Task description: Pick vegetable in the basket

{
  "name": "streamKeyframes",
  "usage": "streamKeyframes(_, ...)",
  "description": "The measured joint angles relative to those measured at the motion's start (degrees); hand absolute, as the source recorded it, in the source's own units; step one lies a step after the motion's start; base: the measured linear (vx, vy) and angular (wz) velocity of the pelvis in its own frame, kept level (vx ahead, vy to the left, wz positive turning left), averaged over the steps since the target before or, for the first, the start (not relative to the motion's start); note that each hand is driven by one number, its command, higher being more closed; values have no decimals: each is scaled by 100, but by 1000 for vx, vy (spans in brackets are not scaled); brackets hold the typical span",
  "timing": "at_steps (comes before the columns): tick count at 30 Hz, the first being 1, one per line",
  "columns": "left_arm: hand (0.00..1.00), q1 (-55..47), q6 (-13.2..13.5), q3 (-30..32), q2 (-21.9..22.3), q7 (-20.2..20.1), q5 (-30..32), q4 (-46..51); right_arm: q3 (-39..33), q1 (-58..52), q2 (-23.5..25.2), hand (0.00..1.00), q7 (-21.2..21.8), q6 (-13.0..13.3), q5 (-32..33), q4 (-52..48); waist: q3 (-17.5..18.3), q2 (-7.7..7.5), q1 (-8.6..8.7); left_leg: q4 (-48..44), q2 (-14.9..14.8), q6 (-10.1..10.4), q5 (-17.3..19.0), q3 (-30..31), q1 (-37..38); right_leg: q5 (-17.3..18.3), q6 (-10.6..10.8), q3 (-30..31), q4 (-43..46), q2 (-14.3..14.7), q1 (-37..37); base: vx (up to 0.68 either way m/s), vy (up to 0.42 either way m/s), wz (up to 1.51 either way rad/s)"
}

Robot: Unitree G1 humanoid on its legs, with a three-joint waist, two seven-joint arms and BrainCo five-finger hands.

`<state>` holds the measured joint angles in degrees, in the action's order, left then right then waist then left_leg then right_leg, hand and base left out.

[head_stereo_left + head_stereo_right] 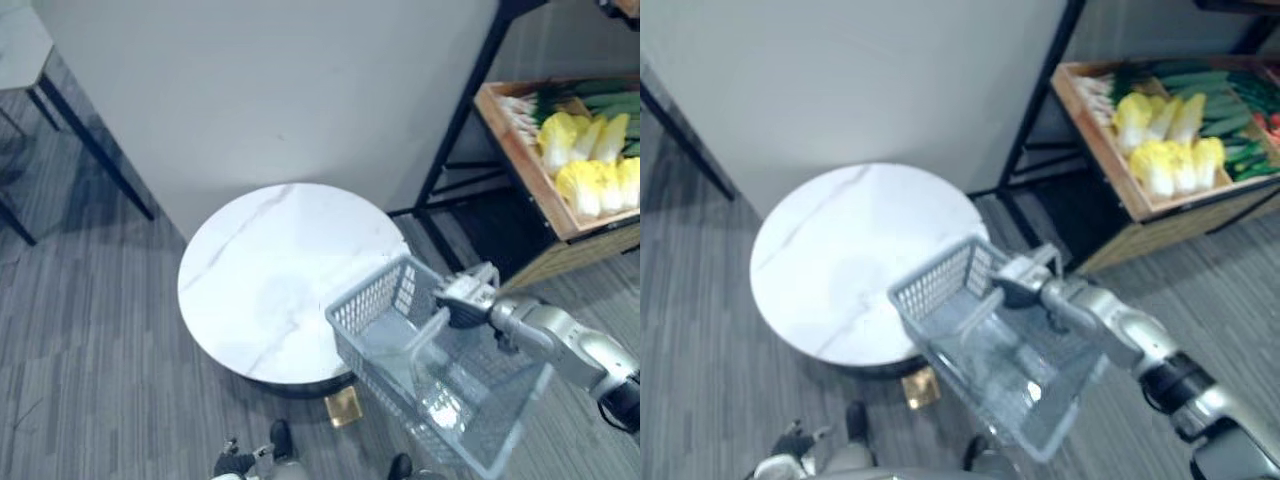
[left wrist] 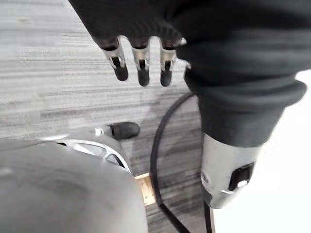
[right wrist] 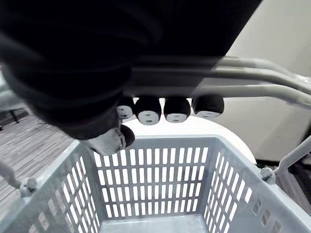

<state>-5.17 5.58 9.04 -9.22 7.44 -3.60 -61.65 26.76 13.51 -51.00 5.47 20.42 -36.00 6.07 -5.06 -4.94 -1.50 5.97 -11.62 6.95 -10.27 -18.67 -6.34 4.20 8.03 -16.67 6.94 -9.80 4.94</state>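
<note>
The right hand [image 1: 468, 296] holds a grey mesh basket [image 1: 385, 300] by its two bar handles [image 3: 243, 73]. In the right wrist view its fingers [image 3: 176, 109] are curled in a row round those bars, with the thumb tucked below them against the basket's wall. The basket hangs tilted at about 4 o'clock from the round white bench [image 1: 270, 270]. One corner overlaps the bench's rim in the eye views, and whether it touches cannot be told.

The vegetables lie well apart from the basket, in a wooden crate [image 1: 1110, 160] on a dark metal rack [image 1: 465, 110] at about 2 o'clock from the bench. Pale yellow cabbages [image 1: 1165, 140] are bunched at the crate's middle. Long green vegetables [image 1: 1200, 85] lie along its far side, at 12 o'clock from the cabbages. None of them is touched by either hand.

The left hand [image 2: 141, 63] shows in its own wrist view above the grey carpeted floor [image 2: 48, 87]. Its fingers point down, straight and side by side, holding nothing.

A white wall panel [image 1: 260, 90] stands behind the bench at 12 o'clock. Part of another pale table [image 1: 20, 40] on dark legs shows at about 10 o'clock.
</note>
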Motion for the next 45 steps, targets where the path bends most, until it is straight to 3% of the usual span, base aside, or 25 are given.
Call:
streamKeyframes(2,0,-37,1,-88,8,-42,36,-4,-440,-452,-15,100,-56,-14,-73,132,48,67,24,0,23,-8,42,-152,95,-51,7,148,-39,-19,-2,15,26,-38)
streamKeyframes(6,0,-123,15,-225,31,-103,218,-160,-1326,-1534,17,100,-318,-65,-286,520,261,227,250,0,59,-13,113,-324,197,-88,41,317,-101,-46,-15,36,18,-19)
streamKeyframes(11,0,-173,23,-326,101,-134,281,-222,-1753,-2481,422,100,-463,-115,-691,1428,402,410,359,1,43,28,157,-465,356,-88,40,462,-93,-26,-50,48,-5,-17)
streamKeyframes(12,0,-201,40,-374,112,-138,318,-228,-1753,-2533,561,100,-499,-127,-805,1680,430,456,445,1,40,29,158,-480,362,-88,40,479,-94,-26,-40,16,0,-6)
streamKeyframes(15,0,-301,51,-476,135,-148,440,-233,-1914,-2638,747,100,-573,-155,-945,2069,462,493,451,1,34,41,200,-651,487,-95,52,644,-95,-14,-29,3,10,-26)
streamKeyframes(18,0,-412,50,-516,202,-145,489,-296,-2306,-2809,1016,100,-730,-268,-1108,2309,554,636,540,2,39,66,250,-720,572,-88,50,708,-142,-16,-94,6,10,-13)
streamKeyframes(32,0,-428,44,-607,207,-117,497,-339,-3173,-3063,1598,100,-827,-619,-1126,2567,543,736,626,-49,51,46,307,-649,574,-98,32,655,-236,-30,-222,34,7,3)
streamKeyframes(35,0,-424,40,-511,213,-85,496,-336,-3260,-2919,1622,100,-861,-662,-1125,2588,337,731,615,-1169,-175,63,762,-714,436,-22,5,920,-153,-23,-311,47,-17,-44)
streamKeyframes(38,0,-501,42,-391,257,-55,490,-330,-3361,-2731,1603,100,-1026,-757,-1122,2583,279,747,611,-2082,-209,108,873,65,250,-31,10,1444,-77,-31,-240,6,-47,-84)
streamKeyframes(40,0,-593,52,-198,426,-5,488,-315,-3488,-2567,1607,100,-1032,-835,-1117,2603,270,843,570,-2142,24,338,1403,881,376,-70,33,1924,-62,89,-87,-23,72,-121)
streamKeyframes(42,0,-650,53,-187,486,17,466,-308,-3544,-2426,1627,100,-1054,-896,-1018,2613,216,962,582,-1764,252,219,2213,1532,681,-161,57,2474,-60,371,100,-8,150,-132)
streamKeyframes(43,0,-618,52,-200,482,12,460,-305,-3549,-2421,1649,100,-1054,-912,-998,2615,195,932,580,-1650,275,219,2326,1562,751,-197,79,2583,-52,409,154,10,157,-97)
streamKeyframes(45,0,-509,66,-232,301,-12,442,-206,-3650,-2559,1791,100,-1055,-939,-864,2399,100,694,649,-1599,495,48,2321,1236,774,-451,138,2971,-221,269,244,4,178,-74)
